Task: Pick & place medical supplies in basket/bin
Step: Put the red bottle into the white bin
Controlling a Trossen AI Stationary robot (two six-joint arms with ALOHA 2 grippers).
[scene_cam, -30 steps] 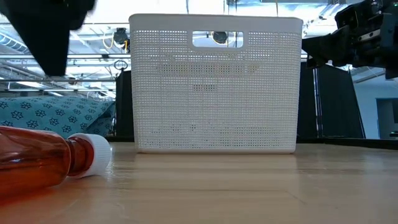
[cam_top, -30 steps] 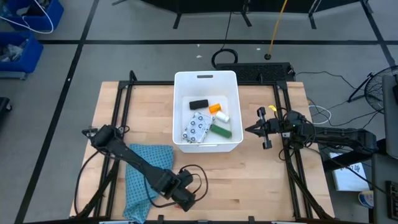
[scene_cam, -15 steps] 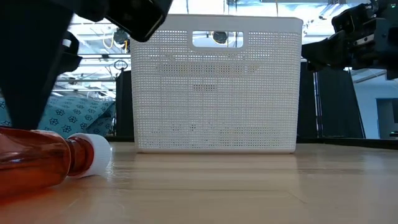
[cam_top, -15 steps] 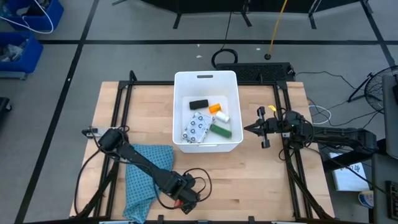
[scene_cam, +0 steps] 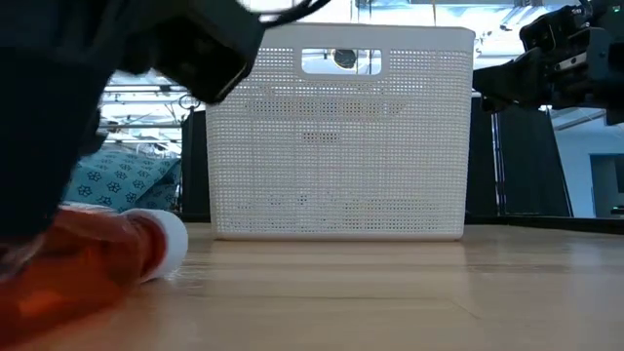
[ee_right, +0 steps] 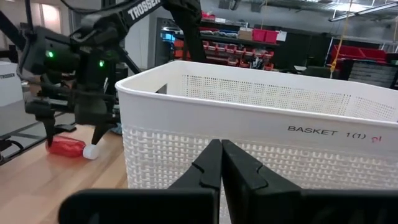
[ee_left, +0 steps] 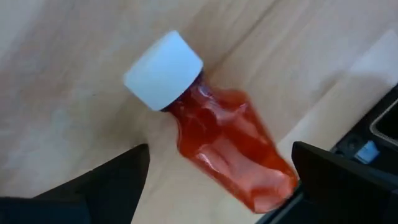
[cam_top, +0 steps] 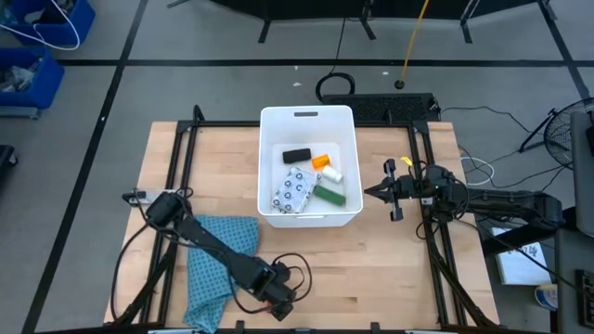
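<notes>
**Left wrist view: fingers straddle the bottle**

Left gripper (ee_left: 214, 180) is low over the table's (cam_top: 390, 260) near edge, fingers spread either side of the red bottle (ee_left: 217, 140), which lies on its side, white cap outward. Basket (cam_top: 309, 118) stands mid-table holding the other five supplies. Right gripper (ee_right: 220, 163) hovers just beside the basket's wall, fingers pressed together

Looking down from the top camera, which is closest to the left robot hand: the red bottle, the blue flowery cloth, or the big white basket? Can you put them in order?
From the left end effector, near the table's front edge:
1. Red bottle, right at the end effector, mostly hidden beneath it from above.
2. Teal cloth, just to its left on the table.
3. White basket, farther back at the table's middle.
</notes>
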